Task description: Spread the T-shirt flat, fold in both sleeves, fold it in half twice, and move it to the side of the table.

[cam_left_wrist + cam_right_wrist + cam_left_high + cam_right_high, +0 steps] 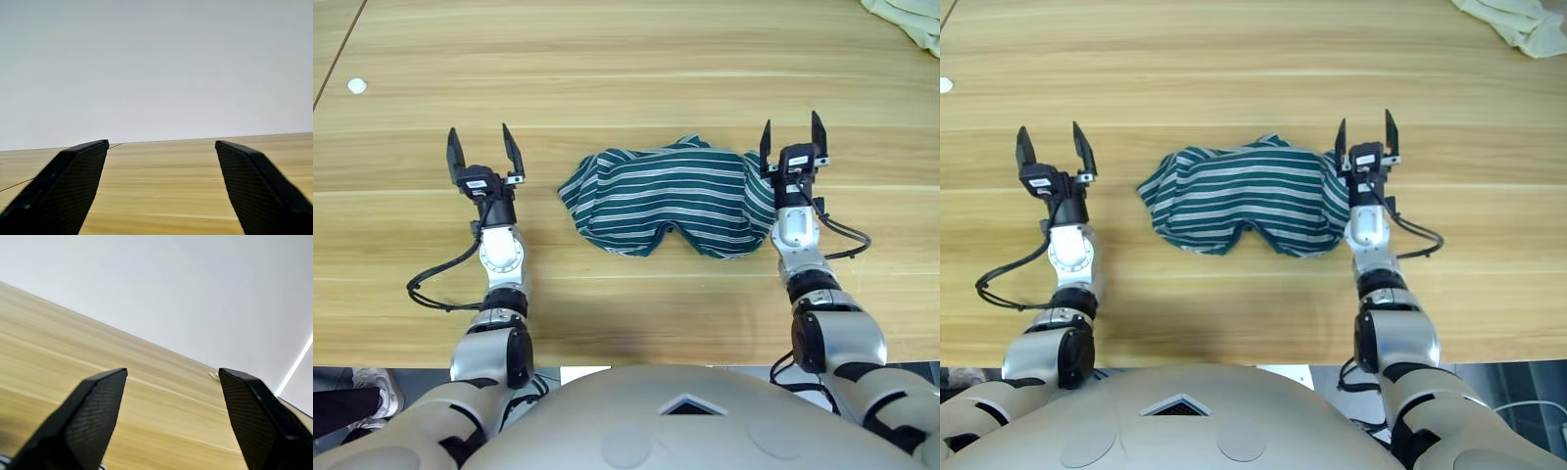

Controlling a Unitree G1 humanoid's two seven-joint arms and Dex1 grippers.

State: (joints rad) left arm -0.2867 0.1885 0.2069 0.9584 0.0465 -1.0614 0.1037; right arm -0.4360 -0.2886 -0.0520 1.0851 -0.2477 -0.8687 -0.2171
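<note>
The left end effector [479,128] is held up above the table [636,59], fingers spread wide and holding nothing, pointing to the far side. It sits clear of the cloth, with a strip of bare wood between it and the T-shirt's left edge, which looks like a ready pose rather than a grasp.

The T-shirt [671,196] lies in the middle, between the two arms, as a crumpled green-and-white striped heap. No sleeve or hem can be told apart (so the spreading step seems not yet begun). It lies roughly centred between the arms, probably so each arm can take one side and pull outward.

The right end effector [791,118] is also released, its fingers apart and empty. It sits just beside the heap's right edge, closer than its partner, and that wrist seems to hover above the fabric's edge.

A pale cloth [911,20] lies at the far right corner, well apart from the work.
</note>
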